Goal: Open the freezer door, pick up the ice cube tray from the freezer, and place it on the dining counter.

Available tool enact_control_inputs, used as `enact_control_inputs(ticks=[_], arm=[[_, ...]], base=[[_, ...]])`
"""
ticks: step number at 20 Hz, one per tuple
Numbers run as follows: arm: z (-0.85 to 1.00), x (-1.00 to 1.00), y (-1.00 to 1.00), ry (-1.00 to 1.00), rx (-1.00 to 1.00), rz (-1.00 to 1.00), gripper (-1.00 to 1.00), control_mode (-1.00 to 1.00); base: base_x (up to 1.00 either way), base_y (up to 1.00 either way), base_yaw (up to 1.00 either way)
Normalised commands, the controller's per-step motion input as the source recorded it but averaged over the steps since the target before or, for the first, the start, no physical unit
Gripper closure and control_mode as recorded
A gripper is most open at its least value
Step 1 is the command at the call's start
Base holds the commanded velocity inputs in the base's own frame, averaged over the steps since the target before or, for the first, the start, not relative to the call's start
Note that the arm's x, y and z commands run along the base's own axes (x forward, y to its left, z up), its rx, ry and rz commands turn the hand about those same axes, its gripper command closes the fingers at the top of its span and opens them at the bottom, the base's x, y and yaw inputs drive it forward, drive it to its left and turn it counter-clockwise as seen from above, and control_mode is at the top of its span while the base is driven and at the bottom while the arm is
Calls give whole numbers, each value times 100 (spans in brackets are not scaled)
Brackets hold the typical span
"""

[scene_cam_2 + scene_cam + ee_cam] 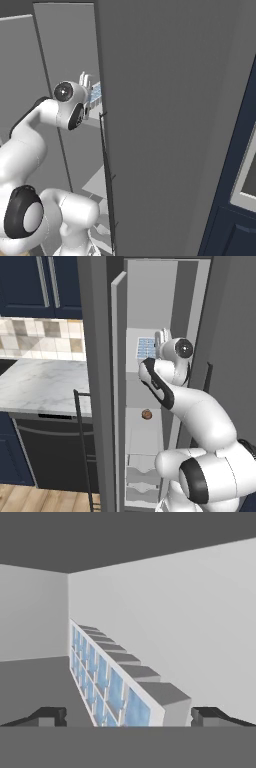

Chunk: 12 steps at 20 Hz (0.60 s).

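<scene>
End effector point(128, 716) stood wide, fingers either side of the ice cube tray point(107, 679) on a freezer point(150, 316) shelf; freezer door point(118, 396) open; small round brown item point(147, 414) below.

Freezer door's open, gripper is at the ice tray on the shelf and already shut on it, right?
Not shut. In the hand view the gripper is open, a finger on each side of the ice tray. The freezer door is open.
</scene>
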Motion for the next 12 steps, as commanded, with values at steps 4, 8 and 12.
enact_control_inputs(ticks=[4,8,12], arm=[[-3,10,0,0,0,0,-100,-100],[-3,10,0,0,0,0,-100,-100],[0,4,0,0,0,0,-100,-100]], base=[[0,0,0],[0,0,0],[0,0,0]])
